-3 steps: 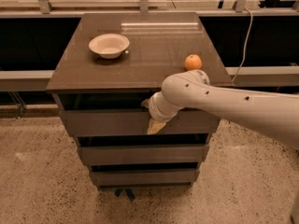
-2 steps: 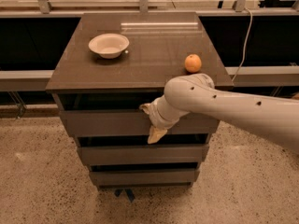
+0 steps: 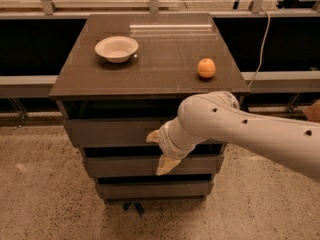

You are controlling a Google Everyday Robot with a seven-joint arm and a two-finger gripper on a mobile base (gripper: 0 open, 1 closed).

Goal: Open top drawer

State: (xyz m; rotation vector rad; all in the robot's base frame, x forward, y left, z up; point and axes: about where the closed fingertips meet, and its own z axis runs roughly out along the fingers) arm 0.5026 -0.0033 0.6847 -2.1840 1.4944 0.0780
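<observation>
The top drawer (image 3: 110, 132) is the widest of three grey-brown drawers, just under the dark tabletop, with a plain flat front. A dark gap shows above its panel. My gripper (image 3: 160, 151) is at the end of the white arm (image 3: 240, 134), in front of the right half of the drawer fronts. Its tan fingers are spread apart and hold nothing. The upper fingertip (image 3: 152, 137) hangs clear in front of the lower edge of the top drawer's panel. The lower fingertip (image 3: 167, 165) hangs in front of the middle drawer (image 3: 120, 165). The arm hides the right part of the top drawer.
A white bowl (image 3: 116, 48) sits at the back left of the tabletop (image 3: 165, 59) and an orange (image 3: 206, 67) near its right edge. The narrowest drawer (image 3: 145, 189) is at the bottom. Speckled floor (image 3: 45, 194) surrounds the cabinet. A rail and a cable run behind.
My gripper has moved back from the drawer fronts, away from the top drawer's panel. The drawers have not visibly moved.
</observation>
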